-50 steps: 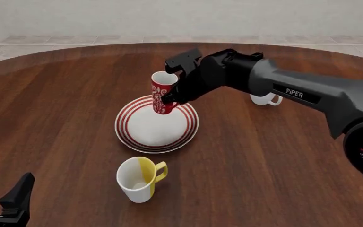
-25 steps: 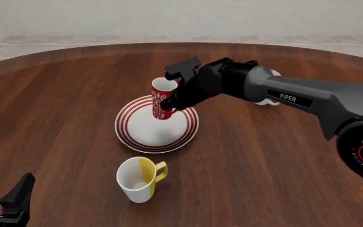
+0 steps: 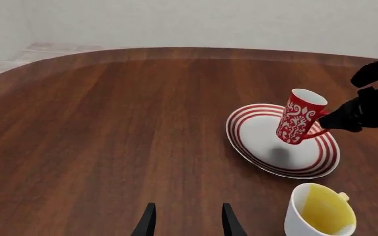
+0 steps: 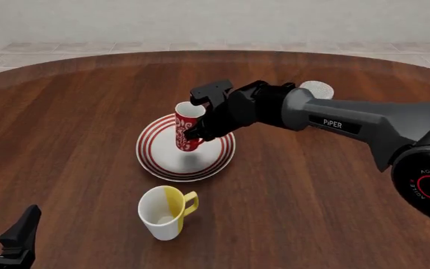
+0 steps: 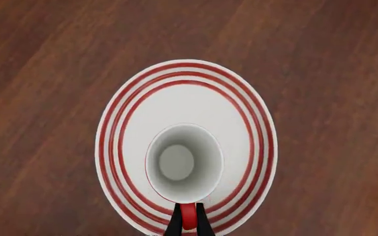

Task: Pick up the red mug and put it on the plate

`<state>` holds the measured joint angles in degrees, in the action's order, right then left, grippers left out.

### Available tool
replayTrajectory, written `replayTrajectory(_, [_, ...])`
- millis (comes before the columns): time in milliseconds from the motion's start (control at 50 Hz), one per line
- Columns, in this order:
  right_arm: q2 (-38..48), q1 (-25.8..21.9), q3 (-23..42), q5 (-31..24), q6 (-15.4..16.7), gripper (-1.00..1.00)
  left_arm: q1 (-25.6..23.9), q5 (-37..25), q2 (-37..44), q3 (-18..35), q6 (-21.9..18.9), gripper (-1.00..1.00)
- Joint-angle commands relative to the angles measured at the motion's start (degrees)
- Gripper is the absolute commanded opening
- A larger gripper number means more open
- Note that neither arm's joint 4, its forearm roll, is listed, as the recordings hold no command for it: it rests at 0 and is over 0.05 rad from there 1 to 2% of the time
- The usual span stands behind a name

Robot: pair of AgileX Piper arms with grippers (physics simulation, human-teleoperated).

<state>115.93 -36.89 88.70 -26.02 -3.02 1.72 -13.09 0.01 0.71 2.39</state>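
Lower now: right gripper [image 4: 197, 120], red mug [image 4: 186, 133] tilted.

right hand [image 4: 193, 130] | lowered red mug [image 4: 185, 133] | nearer plate [image 4: 155, 159]

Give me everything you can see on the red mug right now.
The red mug looks ceramic, red with a white floral pattern, white inside and empty. The right gripper is shut on its red handle. It hangs tilted above the plate, its shadow on the white centre, the base apparently not yet down. The right wrist view looks straight into its mouth, which sits over the plate's middle. Nothing else touches it.
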Motion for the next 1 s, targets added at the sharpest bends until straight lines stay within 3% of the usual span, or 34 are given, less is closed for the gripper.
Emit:
replayTrajectory(20, [0.07,-0.78,-0.75,0.74,-0.85,-1.00,0.13,-0.03,0.00,0.03,-0.01,1.00])
replayTrajectory(1000, [1.60,-1.66,-3.26,2.56,-1.32,-1.00,0.12,-0.16,0.00,-0.07,0.23,1.00])
